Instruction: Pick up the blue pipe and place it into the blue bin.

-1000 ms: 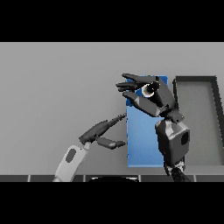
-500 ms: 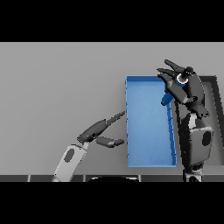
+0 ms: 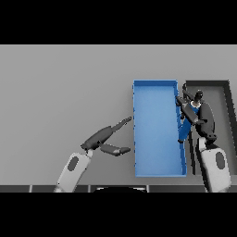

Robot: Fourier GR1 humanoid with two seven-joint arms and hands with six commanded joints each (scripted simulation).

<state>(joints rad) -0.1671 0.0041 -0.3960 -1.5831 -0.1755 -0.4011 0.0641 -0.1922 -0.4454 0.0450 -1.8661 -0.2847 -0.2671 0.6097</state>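
The blue bin, a long open rectangle, lies right of the table's middle. My right hand hovers over the bin's right wall, its fingers curled round the blue pipe. The pipe hangs slanted below the hand, its lower end just inside that right wall. Much of the pipe is hidden by the hand. My left hand rests left of the bin, open, with straight fingers pointing at the bin's left wall.
A dark grey bin stands right beside the blue one, partly behind my right arm. Bare grey table stretches to the left and to the far side.
My right hand has carried the blue pipe from above the bin's middle rightward, then down and nearer, to the right wall. The left hand has hardly moved.
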